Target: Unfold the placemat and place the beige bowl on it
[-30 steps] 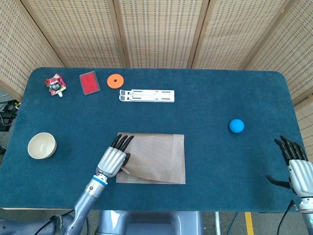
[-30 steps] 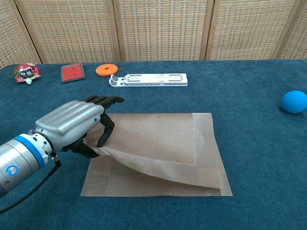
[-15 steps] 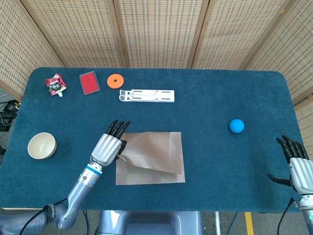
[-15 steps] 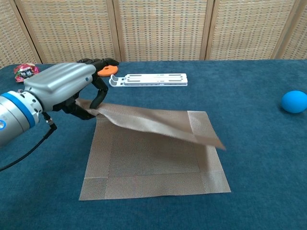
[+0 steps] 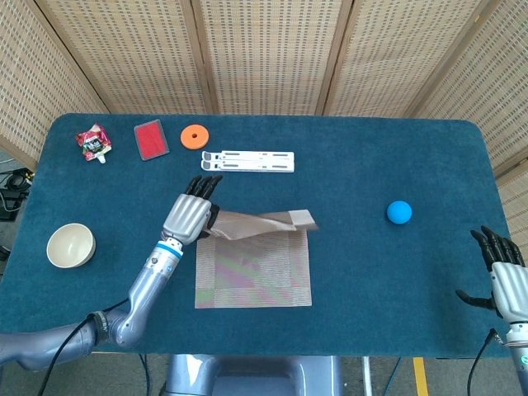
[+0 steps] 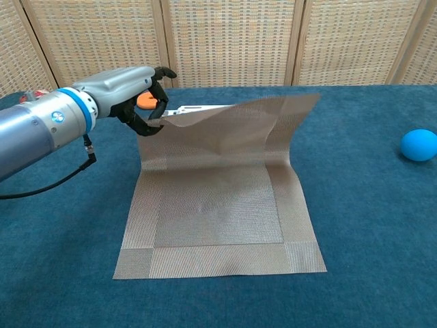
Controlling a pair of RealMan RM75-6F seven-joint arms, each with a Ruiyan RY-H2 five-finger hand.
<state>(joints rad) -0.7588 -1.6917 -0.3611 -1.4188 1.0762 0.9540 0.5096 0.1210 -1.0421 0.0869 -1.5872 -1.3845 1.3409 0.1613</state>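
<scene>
Left hand (image 6: 130, 92) pinches the placemat's (image 6: 218, 205) raised far-left corner.

I am not seeing any readable text, label, brand or number anywhere around my hands. The red packet (image 5: 93, 142), lying well beyond my left hand (image 5: 189, 218), is showing print too small to make out.
</scene>
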